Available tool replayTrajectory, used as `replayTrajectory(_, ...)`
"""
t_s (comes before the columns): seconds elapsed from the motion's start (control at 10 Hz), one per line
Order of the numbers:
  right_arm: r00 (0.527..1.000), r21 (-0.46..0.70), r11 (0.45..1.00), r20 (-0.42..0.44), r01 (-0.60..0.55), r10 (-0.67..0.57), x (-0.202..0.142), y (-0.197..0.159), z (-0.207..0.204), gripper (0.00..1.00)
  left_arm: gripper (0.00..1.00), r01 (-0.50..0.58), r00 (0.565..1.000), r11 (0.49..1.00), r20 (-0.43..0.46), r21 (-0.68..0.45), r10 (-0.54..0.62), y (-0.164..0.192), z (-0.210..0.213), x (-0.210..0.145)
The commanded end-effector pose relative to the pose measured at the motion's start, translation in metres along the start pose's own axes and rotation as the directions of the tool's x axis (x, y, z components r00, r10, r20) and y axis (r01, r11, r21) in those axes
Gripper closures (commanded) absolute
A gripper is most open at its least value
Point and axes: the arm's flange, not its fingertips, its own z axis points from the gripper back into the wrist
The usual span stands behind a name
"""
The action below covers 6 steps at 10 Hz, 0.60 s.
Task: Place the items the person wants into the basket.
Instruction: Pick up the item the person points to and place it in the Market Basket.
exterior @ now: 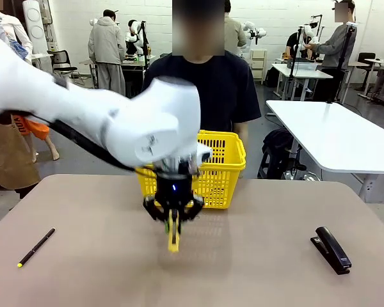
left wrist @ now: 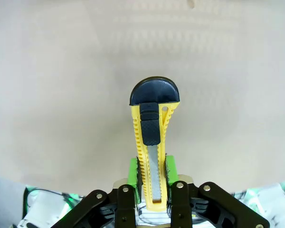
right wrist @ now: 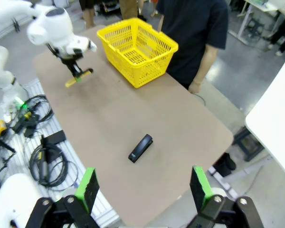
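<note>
My left gripper [exterior: 173, 220] is shut on the yellow-and-black utility knife [exterior: 173, 235], which hangs a little above the table just in front of the yellow basket [exterior: 221, 167]. In the left wrist view the knife [left wrist: 152, 135] stands out between the green pads [left wrist: 132, 171], its black end pointing away over bare tabletop. From the right wrist view, the knife [left wrist: 152, 135] is seen as a small yellow bar [right wrist: 78, 78] under the left gripper [right wrist: 76, 70], next to the basket [right wrist: 137, 50]. My right gripper [right wrist: 145, 187] is open, high above the table's near side. The person [exterior: 211, 77] stands behind the basket.
A black stapler [exterior: 331, 249] lies at the front right of the table [exterior: 256, 268]. A thin black pen with a yellow tip [exterior: 36, 247] lies at the front left. Cables [right wrist: 47, 161] lie on the floor beside the table.
</note>
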Motion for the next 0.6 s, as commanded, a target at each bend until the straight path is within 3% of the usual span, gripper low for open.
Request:
replayTrajectory(0.0, 1.000, 0.013, 1.000, 0.011, -0.001, 0.001, 0.001, 0.000, 0.000, 0.00, 1.00, 0.046, 0.999, 0.997, -0.018, -0.054, -0.047, 0.028, 0.045, -0.003)
replayTrajectory(0.3, 1.000, 0.013, 1.000, 0.011, -0.001, 0.001, 0.001, 0.000, 0.000, 0.00, 1.00, 0.044, 0.998, 0.997, -0.045, -0.062, -0.047, 0.036, 0.097, -0.007)
replayTrajectory(0.5, 1.000, 0.013, 1.000, 0.011, -0.001, 0.001, 0.001, 0.000, 0.000, 0.00, 1.00, 0.030, 0.998, 0.999, -0.046, -0.014, -0.030, 0.035, 0.101, -0.016)
